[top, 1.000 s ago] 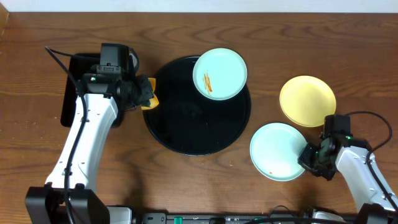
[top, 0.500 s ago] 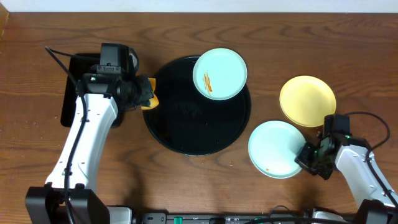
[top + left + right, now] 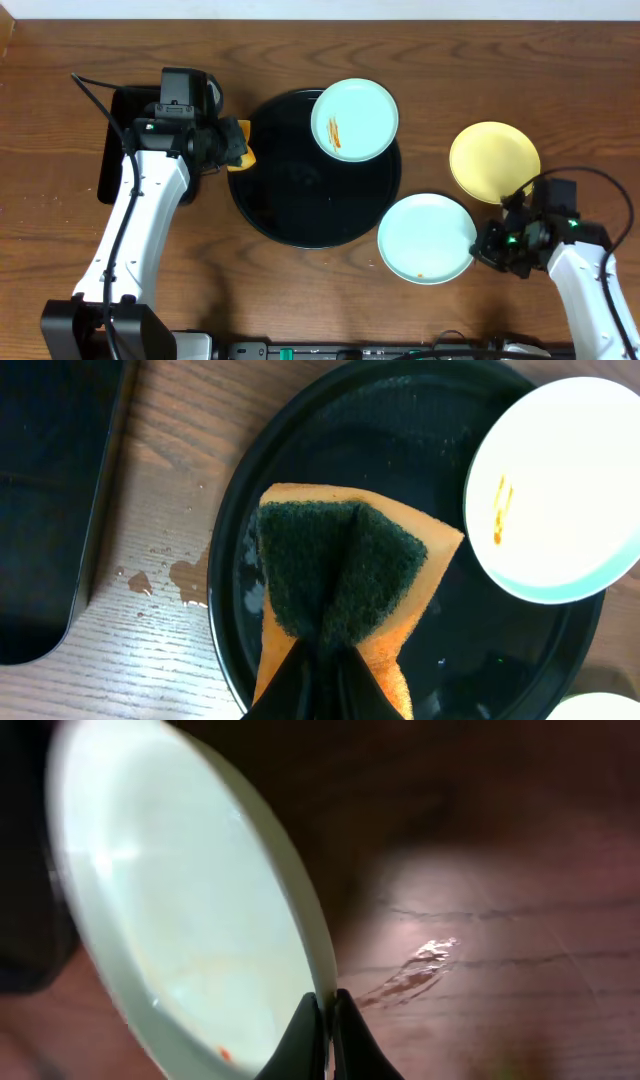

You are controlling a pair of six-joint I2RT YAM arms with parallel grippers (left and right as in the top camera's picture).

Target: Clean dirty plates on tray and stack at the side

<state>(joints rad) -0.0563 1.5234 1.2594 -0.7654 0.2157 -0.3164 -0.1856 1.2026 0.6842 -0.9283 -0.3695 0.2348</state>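
two arms at a wooden table (image 3: pixel 560 80), a sponge and a plate held.

an orange sponge (image 3: pixel 243 158) is pinched in the left gripper (image 3: pixel 236 152), at the rim of the round black tray (image 3: pixel 300 205), which spreads out ahead of the jaws. a streaked mint plate (image 3: pixel 354 120) is seen farther past those jaws, on the tray's far edge. a rectangular black tray (image 3: pixel 112 150) lies behind the left wrist. the second mint plate (image 3: pixel 428 238) is gripped at its rim by the right gripper (image 3: pixel 487 250) and stretches ahead of the jaws, just beside the round tray. a yellow plate (image 3: pixel 494 162) is set to one side of those jaws, near but apart.
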